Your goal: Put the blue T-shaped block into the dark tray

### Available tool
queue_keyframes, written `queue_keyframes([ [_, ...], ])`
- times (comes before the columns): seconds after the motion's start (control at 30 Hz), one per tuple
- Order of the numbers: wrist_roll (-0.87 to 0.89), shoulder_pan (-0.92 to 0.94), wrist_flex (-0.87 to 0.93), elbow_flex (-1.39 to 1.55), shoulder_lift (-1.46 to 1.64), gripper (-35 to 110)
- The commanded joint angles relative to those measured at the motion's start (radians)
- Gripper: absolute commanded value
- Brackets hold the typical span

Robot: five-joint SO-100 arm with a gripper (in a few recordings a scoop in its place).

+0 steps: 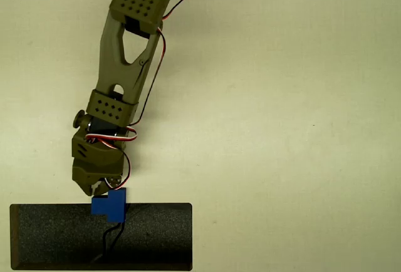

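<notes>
gripper (105,192) holding blue T-shaped block (109,205) (over rim), dark tray (50,234)

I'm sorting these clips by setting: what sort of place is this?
Probably a lab or hobby robotics bench: a plain pale table, an olive 3D-printed-looking arm with exposed wires, its gripper at a blue T-shaped block over a dark tray.

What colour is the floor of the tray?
Black with fine pale speckles, the dark tray, best seen in the overhead view.
</notes>
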Motion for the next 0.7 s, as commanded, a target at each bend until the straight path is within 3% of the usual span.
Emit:
queue_keyframes([
  [0.0, 0.002, 0.008, 0.003, -0.012, 0.014, 0],
  [0.4, 0.015, -0.020, -0.037, -0.049, -0.021, 0],
  [0.53, 0.091, -0.109, -0.074, -0.325, -0.210, 0],
  [0.6, 0.120, -0.144, -0.193, -0.342, -0.250, 0],
  [0.67, 0.124, -0.149, -0.181, -0.345, -0.238, 0],
])
